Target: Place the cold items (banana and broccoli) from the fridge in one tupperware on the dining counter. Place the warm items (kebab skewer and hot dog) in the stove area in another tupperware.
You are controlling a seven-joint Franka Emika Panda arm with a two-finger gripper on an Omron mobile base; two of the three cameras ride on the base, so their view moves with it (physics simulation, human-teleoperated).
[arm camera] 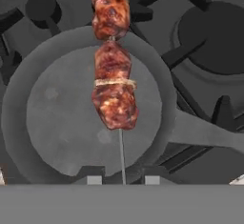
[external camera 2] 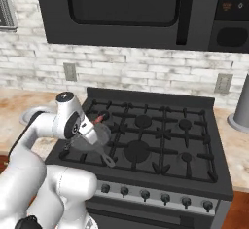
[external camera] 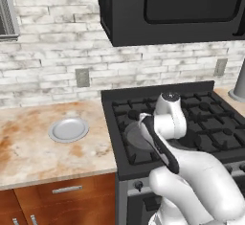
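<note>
The kebab skewer (arm camera: 113,66) lies over a grey frying pan (arm camera: 57,123) on the stove area (external camera 2: 160,140), its browned meat chunks strung along a thin metal stick that runs down toward the bottom of the hand view; the upper chunks reach past the pan's far rim and over the black grates; the stick's bare end passes between the two light grey tips of the claw (arm camera: 123,178), which stand close on either side of it, closed on the skewer; in the right base view a reddish end of the skewer (external camera 2: 99,119) shows just beyond the white hand, above the pan (external camera 2: 99,138) on the front left burner, whose handle points toward the knob row; in the left base view the arm covers most of the pan (external camera: 134,135), and the claw itself is hidden behind the wrist; left of the range a beige marbled worktop (external camera: 28,142) carries a round grey plate (external camera: 68,129), well apart from the pan; a dark microwave (external camera 2: 126,9) hangs above the range against a pale brick wall (external camera: 52,66); a grey cylinder (external camera 2: 240,111) stands on the worktop to the right of the stove
</note>
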